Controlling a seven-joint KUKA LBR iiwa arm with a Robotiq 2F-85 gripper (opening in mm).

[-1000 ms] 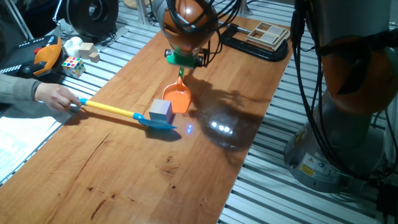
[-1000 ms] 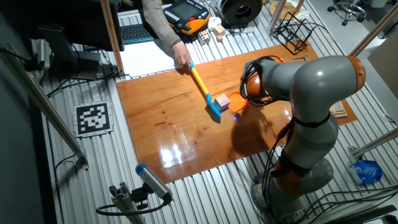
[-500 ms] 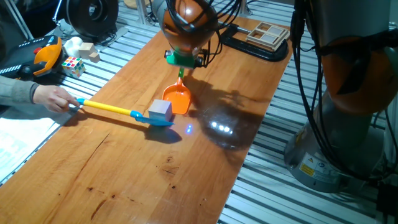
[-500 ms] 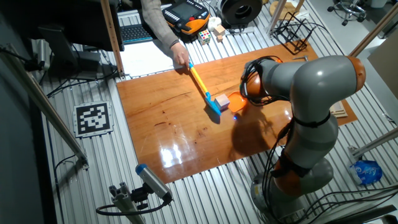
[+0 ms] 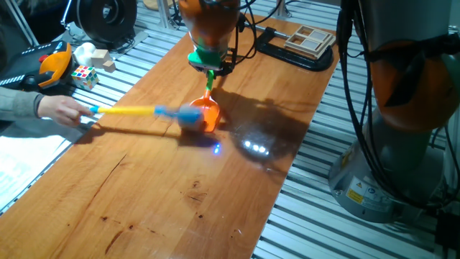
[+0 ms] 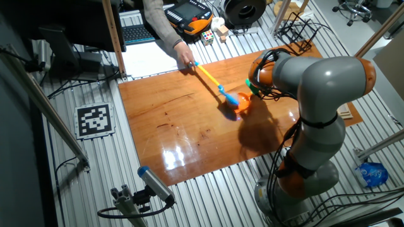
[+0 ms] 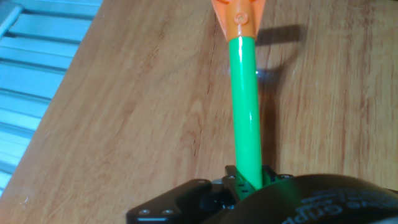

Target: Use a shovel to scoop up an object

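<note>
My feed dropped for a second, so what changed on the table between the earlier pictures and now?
The person's hand swung the blue shovel up against the orange shovel, and its blade is now motion-blurred. The cube that sat between the two blades can no longer be made out. The gripper shifted slightly. It still grips the orange shovel's green shaft, with the blade on the table.

Shovel (image 5: 208,109) stands steeply on table (image 5: 165,201) near its middle, blade down, shaft up into gripper (image 5: 210,70). 2nd toy shovel (image 5: 147,111) reaches in from person's hand (image 5: 63,109) at left, its blade touching/overlapping shovel's blade. Puzzle cube (image 5: 84,75) off-table, far left.
</note>
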